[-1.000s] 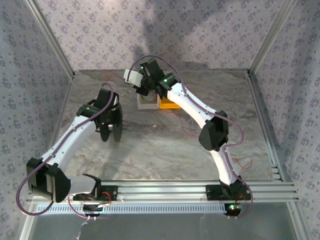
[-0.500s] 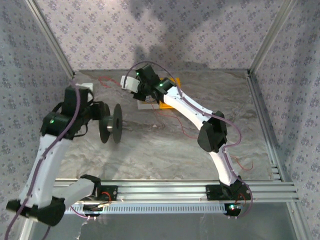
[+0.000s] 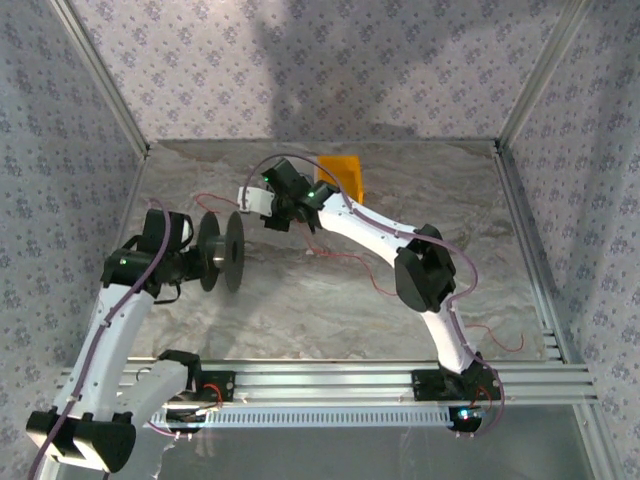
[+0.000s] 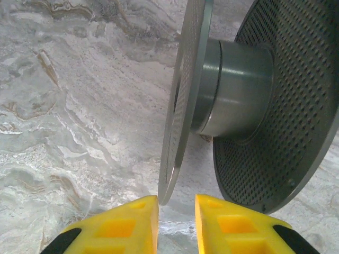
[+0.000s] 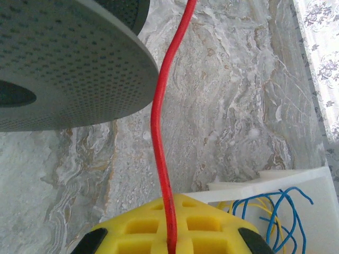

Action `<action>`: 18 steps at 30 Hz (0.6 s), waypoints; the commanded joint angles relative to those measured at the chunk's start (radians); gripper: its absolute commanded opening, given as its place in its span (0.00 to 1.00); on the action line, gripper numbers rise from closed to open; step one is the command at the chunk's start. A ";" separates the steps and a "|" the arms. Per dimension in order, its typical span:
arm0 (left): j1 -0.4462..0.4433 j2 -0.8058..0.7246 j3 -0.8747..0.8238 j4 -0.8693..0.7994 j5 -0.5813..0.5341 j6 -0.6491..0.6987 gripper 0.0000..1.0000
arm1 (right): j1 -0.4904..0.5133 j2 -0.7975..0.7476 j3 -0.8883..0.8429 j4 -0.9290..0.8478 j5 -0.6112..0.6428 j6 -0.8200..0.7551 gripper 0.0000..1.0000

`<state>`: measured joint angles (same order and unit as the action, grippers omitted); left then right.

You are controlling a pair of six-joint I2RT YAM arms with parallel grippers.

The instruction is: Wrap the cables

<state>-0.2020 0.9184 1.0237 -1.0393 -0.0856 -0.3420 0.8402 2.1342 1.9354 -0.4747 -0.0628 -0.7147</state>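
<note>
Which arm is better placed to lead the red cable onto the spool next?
Right, probably: the right gripper pinches the red cable just beside the spool, while the left gripper is still closing at the spool's rim.

White-shelled arms [image 3: 372,228] carry black joints [image 3: 425,272], purple leads [image 3: 474,270], green lights [image 3: 122,262] and yellow gridded end effector pads [image 4: 233,225].

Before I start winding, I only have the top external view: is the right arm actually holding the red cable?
Observer: Yes. The right wrist view shows the red cable pinched between the right jaws.
Operator: Any cable wound on the spool?
Observer: No. In the left wrist view the spool's hub looks bare.
Operator: Is the left arm gripping it?
Observer: One flange's edge sits between the left jaws; whether they pinch it, I cannot tell.
</note>
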 commanded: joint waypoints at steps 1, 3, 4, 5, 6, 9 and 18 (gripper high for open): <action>0.006 0.010 -0.001 0.050 0.025 -0.020 0.23 | 0.009 -0.074 -0.056 0.055 -0.008 0.014 0.00; 0.006 0.021 -0.005 0.065 0.028 -0.023 0.18 | 0.015 -0.083 -0.084 0.071 -0.011 0.015 0.00; 0.007 0.029 -0.005 0.072 0.028 -0.024 0.16 | 0.018 -0.086 -0.091 0.075 -0.012 0.015 0.00; 0.006 0.036 -0.004 0.076 0.029 -0.025 0.14 | 0.021 -0.089 -0.099 0.078 -0.015 0.014 0.00; 0.006 0.044 -0.003 0.083 0.032 -0.025 0.11 | 0.025 -0.092 -0.106 0.083 -0.021 0.015 0.00; 0.007 0.066 0.006 0.095 0.033 -0.024 0.04 | 0.033 -0.102 -0.125 0.092 -0.027 0.014 0.00; 0.007 0.141 0.063 0.114 0.018 -0.002 0.00 | 0.045 -0.118 -0.168 0.110 -0.031 0.017 0.00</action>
<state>-0.2020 1.0428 1.0363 -0.9424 -0.0639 -0.3607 0.8799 2.0655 1.7836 -0.3817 -0.0750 -0.7143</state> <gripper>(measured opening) 0.053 0.070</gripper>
